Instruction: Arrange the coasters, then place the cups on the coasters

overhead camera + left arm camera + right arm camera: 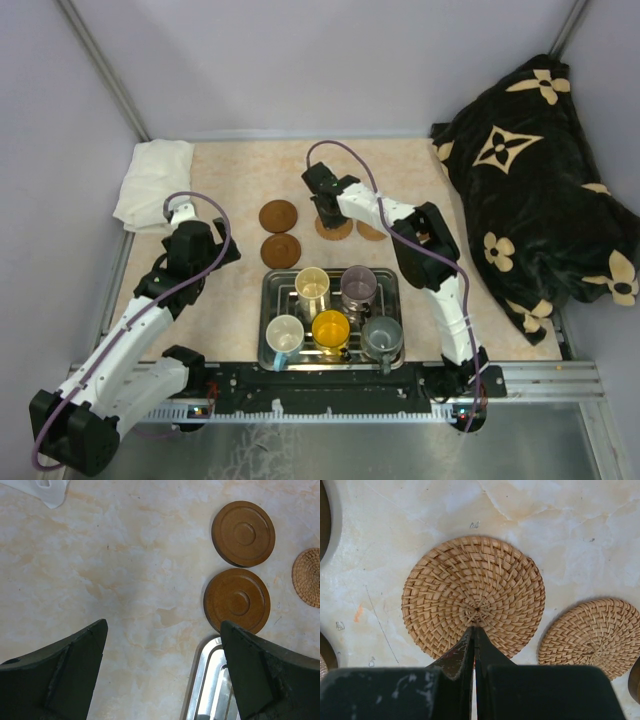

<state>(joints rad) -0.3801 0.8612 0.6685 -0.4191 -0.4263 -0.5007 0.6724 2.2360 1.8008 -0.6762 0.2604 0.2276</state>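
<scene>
The right end effector [474,631], jaws pinched shut, seems to be touching its tips to the middle of a woven coaster [472,587]. Sliding it well is likely calling for light downward pressure, steering clear of the second woven coaster [594,636] just to its right. The left end effector [164,626] is hanging wide open and empty, with two wooden coasters [236,600] ahead-right of it, and the steel tray [268,325] beside it is holding all five cups [331,328].

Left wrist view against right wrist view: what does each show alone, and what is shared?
Left wrist only: the steel tray, the white cloth, the open left gripper. Right wrist only: the shut right gripper, a second woven coaster. Shared: the table, one woven coaster (cut off on the left wrist), probably the wooden coasters, only dark slivers on the right wrist.
</scene>
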